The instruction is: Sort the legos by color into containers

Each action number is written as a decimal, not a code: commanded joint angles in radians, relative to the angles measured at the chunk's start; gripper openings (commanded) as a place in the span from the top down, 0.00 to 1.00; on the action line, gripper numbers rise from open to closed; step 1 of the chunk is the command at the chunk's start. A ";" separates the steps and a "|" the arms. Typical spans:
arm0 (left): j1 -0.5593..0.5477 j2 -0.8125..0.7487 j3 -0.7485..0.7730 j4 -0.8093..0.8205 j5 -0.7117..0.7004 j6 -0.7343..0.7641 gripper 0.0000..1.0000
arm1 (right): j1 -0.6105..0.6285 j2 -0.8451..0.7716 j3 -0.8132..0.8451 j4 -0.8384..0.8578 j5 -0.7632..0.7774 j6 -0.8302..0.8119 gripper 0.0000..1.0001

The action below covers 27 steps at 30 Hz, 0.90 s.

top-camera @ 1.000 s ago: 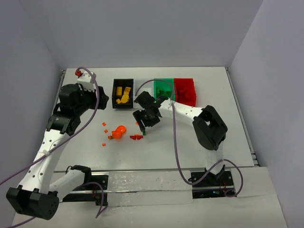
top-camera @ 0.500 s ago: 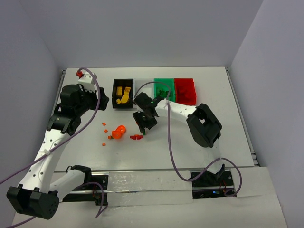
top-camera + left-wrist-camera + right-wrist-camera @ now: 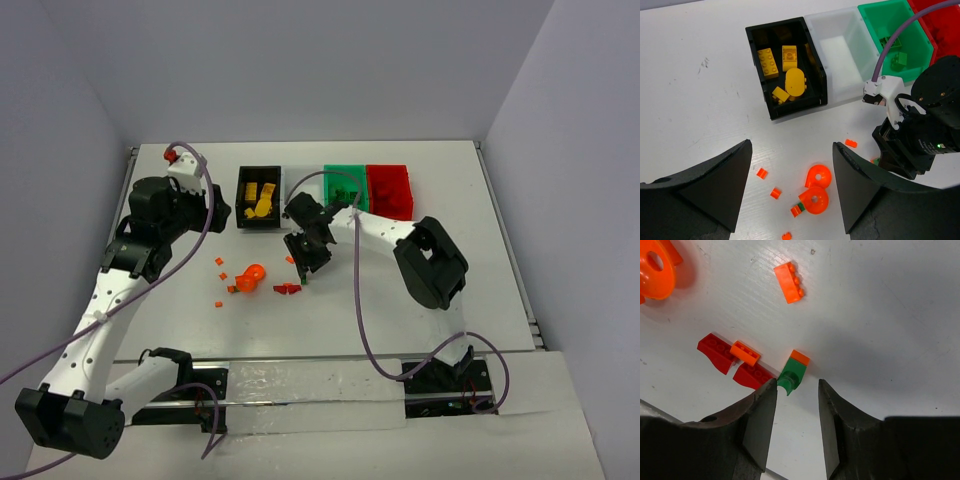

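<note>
One green lego with an orange cap lies on the table beside two red bricks. Its lower end sits between the spread, empty fingers of the right gripper. Farther left, the left gripper hangs released over scattered orange pieces, near the black bin.

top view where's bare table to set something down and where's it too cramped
Free: the table right of the right arm, in front of the red bin, out to the right edge; also the strip between the loose legos and the near edge. Crowded: the middle, where they lie by the right pincer.
</note>
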 commanded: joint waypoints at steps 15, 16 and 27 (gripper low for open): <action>0.005 0.007 -0.007 0.019 0.026 0.005 0.25 | -0.011 0.025 0.038 -0.020 -0.062 0.012 0.52; 0.005 0.007 -0.009 0.020 0.027 0.004 0.25 | -0.010 0.023 0.037 -0.020 -0.063 0.013 0.52; 0.005 0.011 -0.007 0.018 0.029 0.007 0.25 | -0.010 0.070 0.051 -0.025 -0.059 0.015 0.54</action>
